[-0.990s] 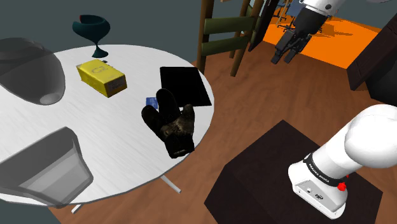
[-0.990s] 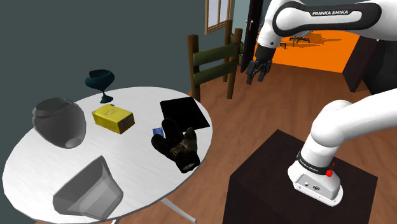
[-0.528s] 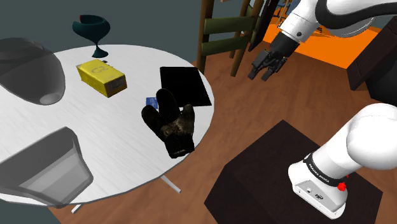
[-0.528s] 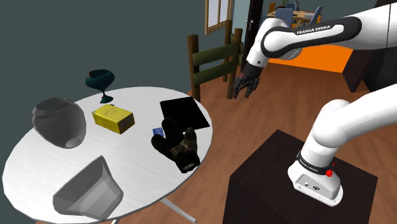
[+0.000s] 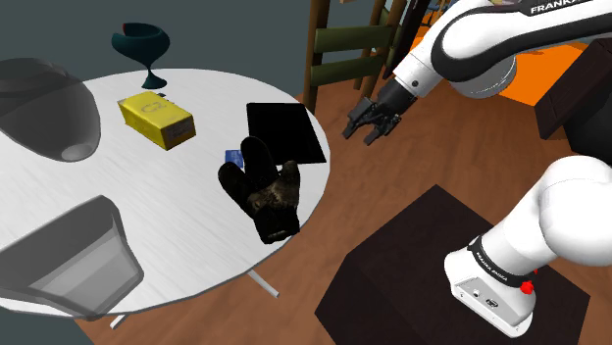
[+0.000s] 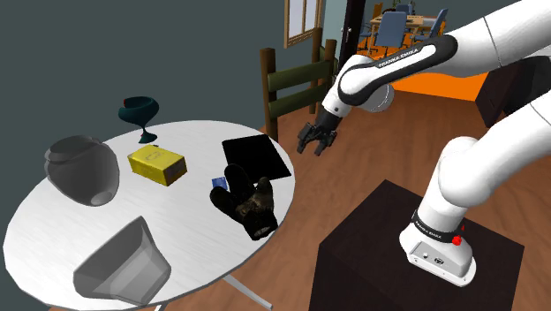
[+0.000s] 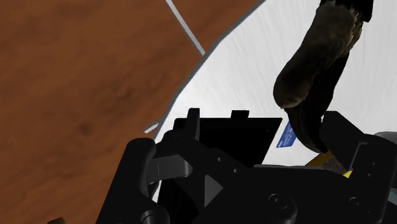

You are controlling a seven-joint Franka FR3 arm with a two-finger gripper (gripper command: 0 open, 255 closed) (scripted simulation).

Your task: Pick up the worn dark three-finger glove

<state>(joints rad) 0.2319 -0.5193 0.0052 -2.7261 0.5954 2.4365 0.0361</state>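
The worn dark glove [image 5: 263,196] is lying on the white round table [image 5: 177,225], just left of centre in the shoulder view and close to the table's right rim. A small blue card [image 5: 233,157] is peeking out from beside it, partly hidden. Where the glove's fingertips are meeting the flat black square [image 5: 284,132] is hard to make out, dark against dark. In the wrist view the glove [image 7: 318,70] is running out of the frame's upper right corner.

The gripper [image 5: 371,123] is hanging in the air right of the black square, beyond the table's rim, above the wooden floor [image 5: 343,201]. Its fingers are standing apart, with nothing between them. From the stand [image 5: 422,255] at lower right, the arm is leaving the right edge and re-entering at top right, its forearm slanting down and left.
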